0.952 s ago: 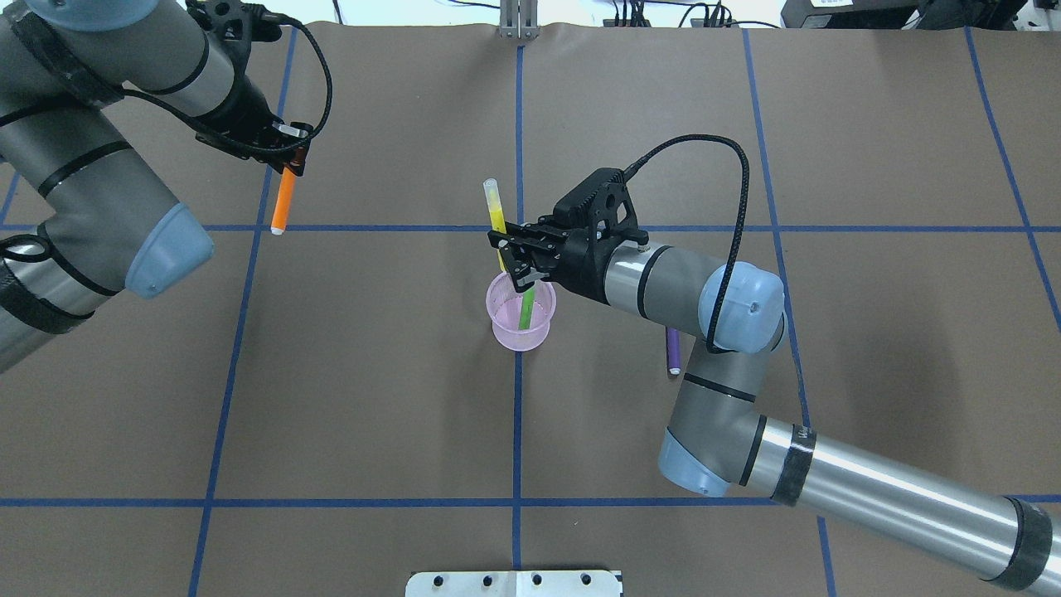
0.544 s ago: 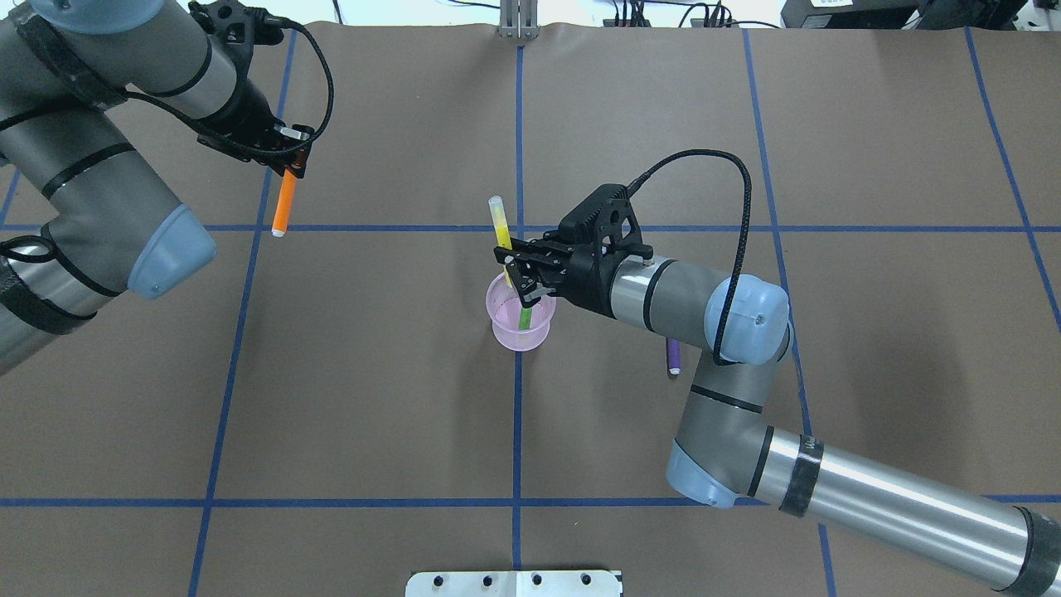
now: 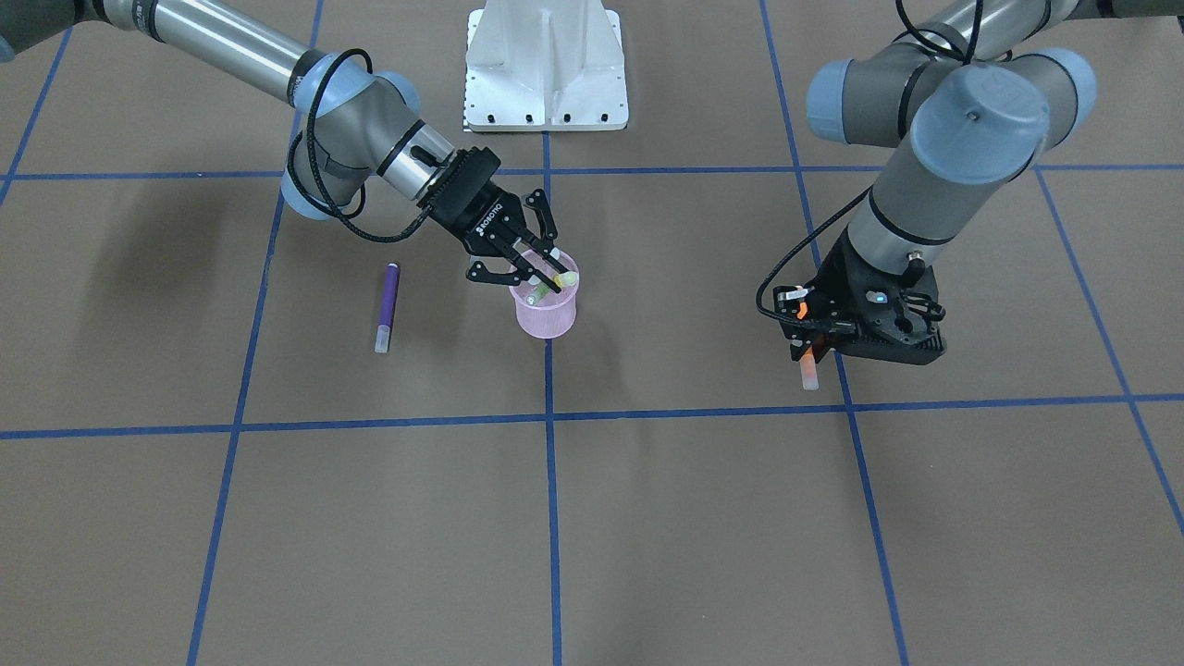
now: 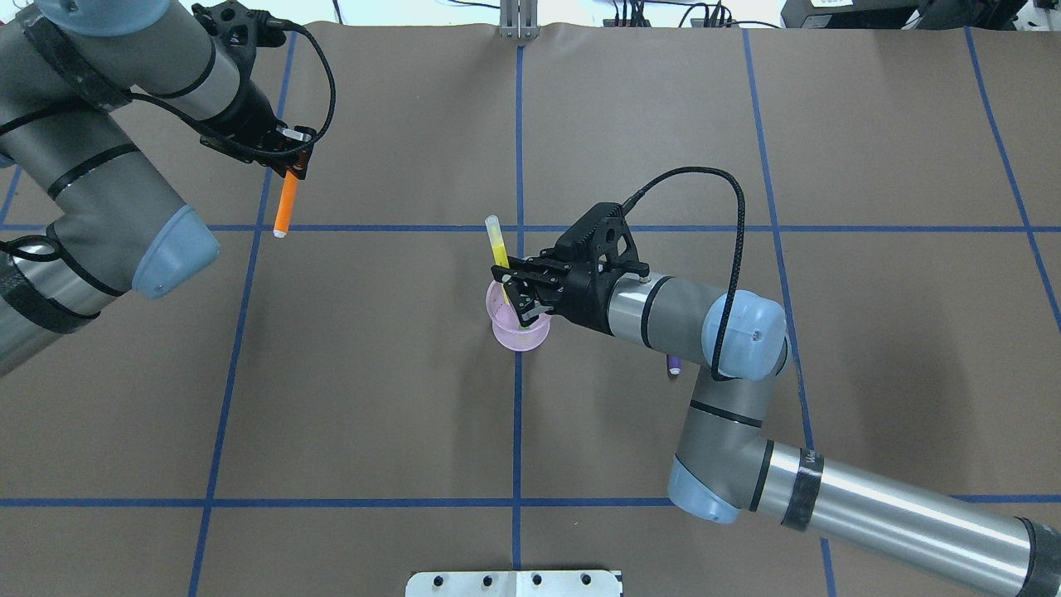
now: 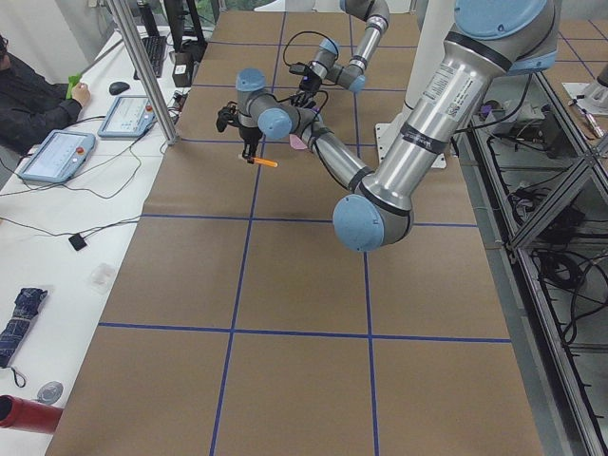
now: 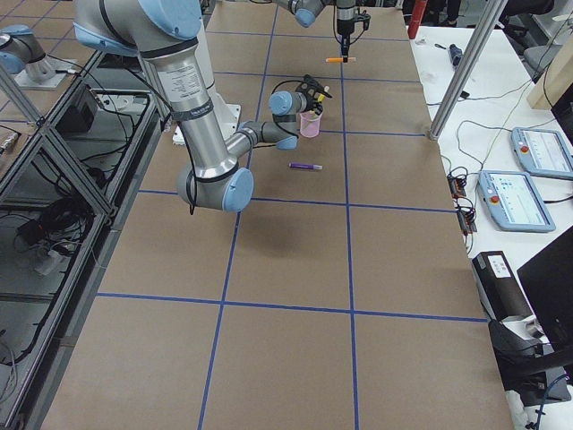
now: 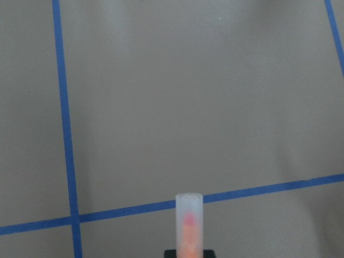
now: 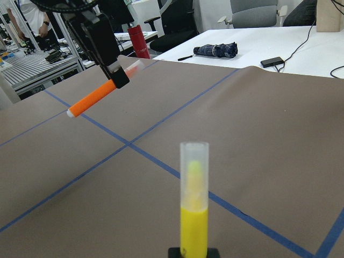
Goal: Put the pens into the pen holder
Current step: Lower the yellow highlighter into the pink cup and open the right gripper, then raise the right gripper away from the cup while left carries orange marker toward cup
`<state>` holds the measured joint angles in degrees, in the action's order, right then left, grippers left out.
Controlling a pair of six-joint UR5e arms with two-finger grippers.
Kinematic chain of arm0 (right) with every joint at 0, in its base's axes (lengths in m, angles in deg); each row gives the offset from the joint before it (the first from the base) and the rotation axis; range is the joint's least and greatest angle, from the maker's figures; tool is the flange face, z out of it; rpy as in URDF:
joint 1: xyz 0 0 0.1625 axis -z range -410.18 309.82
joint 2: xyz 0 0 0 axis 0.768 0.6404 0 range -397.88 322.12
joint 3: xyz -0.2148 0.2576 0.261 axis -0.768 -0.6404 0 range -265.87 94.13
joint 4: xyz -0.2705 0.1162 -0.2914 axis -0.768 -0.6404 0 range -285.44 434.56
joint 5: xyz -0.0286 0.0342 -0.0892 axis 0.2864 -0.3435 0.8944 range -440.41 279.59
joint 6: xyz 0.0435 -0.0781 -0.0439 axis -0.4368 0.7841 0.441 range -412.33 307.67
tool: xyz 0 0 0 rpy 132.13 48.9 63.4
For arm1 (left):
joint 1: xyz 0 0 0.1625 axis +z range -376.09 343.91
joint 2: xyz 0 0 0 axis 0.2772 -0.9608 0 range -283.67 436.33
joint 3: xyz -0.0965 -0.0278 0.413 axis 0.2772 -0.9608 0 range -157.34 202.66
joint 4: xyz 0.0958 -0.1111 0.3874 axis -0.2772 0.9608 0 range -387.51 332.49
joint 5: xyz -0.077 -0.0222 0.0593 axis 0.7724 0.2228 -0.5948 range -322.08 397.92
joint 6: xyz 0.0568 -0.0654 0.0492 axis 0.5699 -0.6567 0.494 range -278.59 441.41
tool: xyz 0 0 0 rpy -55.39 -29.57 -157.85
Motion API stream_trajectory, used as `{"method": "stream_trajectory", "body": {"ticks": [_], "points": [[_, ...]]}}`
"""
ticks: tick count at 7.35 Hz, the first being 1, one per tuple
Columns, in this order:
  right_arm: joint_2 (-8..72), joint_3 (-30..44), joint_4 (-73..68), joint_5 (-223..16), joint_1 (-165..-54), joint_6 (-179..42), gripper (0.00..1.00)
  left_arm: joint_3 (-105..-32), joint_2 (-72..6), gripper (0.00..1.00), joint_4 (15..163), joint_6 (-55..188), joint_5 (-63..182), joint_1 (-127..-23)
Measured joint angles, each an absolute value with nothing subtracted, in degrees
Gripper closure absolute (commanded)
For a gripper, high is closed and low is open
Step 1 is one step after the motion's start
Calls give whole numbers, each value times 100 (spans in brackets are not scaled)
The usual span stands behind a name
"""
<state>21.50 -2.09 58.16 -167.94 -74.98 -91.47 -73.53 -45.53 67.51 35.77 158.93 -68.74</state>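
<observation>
Right under the right tool (image 4: 515, 292) stands the pink cup (image 4: 518, 336), and the tool is clamped on the yellow pen (image 4: 496, 246) low on its barrel. The pen tilts, its pale cap pointing up and away from the tool's wrist, its lower end dipping inside the cup's rim. Beside that end, a green pen (image 3: 536, 295) looks to be leaning in the cup, mostly hidden by the tool.

Behind the right tool, near that arm's elbow, a purple pen (image 3: 388, 301) lies flat on the desk (image 4: 373, 398). Well off from it, the left tool (image 4: 293, 166) is closed on the orange pen (image 4: 286, 206) near its middle, the ends sticking out level on both sides, above the desk.

These pens look light, stiff and smooth, so I'd guess a firm pinch across the barrel suits them; a grip on the rounded cap might slip. The cup seems light too, and a nudge from a tilted pen or a finger could tip it.
</observation>
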Motion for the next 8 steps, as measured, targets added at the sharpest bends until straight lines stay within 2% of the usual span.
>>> {"method": "stream_trajectory", "body": {"ticks": [1, 2, 8], "points": [[2163, -213, 5811, -16797, -7480, -9120, 21, -7351, -4555, 100, 6751, 3573, 15894, -6874], [2157, -213, 5809, -16797, -7475, -9099, 2, -7349, -4557, 100, 6750, 3572, 15894, -6871], [2162, 353, 5354, -17029, -7683, -9089, 2, -7419, -4597, 100, 6793, 3543, 15887, -6865]]}}
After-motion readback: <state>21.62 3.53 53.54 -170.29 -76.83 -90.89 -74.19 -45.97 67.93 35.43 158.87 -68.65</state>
